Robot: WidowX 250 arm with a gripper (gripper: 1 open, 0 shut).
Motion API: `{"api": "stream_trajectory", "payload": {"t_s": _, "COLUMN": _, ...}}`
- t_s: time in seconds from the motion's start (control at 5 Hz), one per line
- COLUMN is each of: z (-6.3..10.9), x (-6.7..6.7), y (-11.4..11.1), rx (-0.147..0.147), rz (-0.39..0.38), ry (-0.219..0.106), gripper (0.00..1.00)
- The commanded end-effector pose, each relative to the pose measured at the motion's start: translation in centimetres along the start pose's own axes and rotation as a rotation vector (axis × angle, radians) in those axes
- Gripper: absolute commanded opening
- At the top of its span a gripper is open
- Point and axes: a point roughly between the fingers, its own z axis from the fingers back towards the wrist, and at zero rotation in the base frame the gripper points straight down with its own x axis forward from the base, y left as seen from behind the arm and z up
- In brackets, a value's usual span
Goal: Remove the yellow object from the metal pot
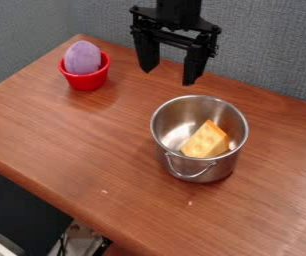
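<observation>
The metal pot stands upright on the wooden table, right of centre. Inside it lies the yellow object, a flat yellow-orange wedge leaning against the pot's inner wall. My gripper hangs above the table behind the pot, up and to the left of it. Its two black fingers point down and stand wide apart with nothing between them. It touches neither the pot nor the wedge.
A small red bowl holding a purple egg-shaped object sits at the table's far left. The wooden table ends in a front edge running diagonally at lower left. A grey wall stands behind.
</observation>
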Motion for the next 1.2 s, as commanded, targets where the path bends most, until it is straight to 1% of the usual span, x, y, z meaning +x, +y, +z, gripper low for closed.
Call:
{"api": "stream_trajectory", "payload": {"t_s": 0.0, "z": -0.8, "x": -0.2, "y": -0.1, "rx": -0.004, "rz": 0.003, "ry": 0.022, "gripper": 1.0}}
{"api": "stream_trajectory", "payload": {"t_s": 0.2, "z": -2.0, "x": -0.2, "y": -1.5, "rx": -0.012, "rz": -0.011, "ry": 0.03, "gripper": 1.0}}
{"api": "stream_trajectory", "payload": {"t_s": 0.4, "z": -3.3, "x": 0.1, "y": -2.8, "rx": -0.005, "rz": -0.024, "ry": 0.029, "gripper": 1.0}}
{"api": "stream_trajectory", "payload": {"t_s": 0.6, "z": -4.5, "x": 0.4, "y": -4.1, "rx": 0.01, "rz": -0.029, "ry": 0.031, "gripper": 1.0}}
{"api": "stream_trajectory", "payload": {"t_s": 0.8, "z": -6.0, "x": 0.5, "y": -4.7, "rx": 0.03, "rz": -0.045, "ry": 0.042, "gripper": 1.0}}
{"api": "stream_trajectory", "payload": {"t_s": 1.0, "z": -7.4, "x": 0.6, "y": -4.8, "rx": 0.045, "rz": -0.046, "ry": 0.064, "gripper": 1.0}}
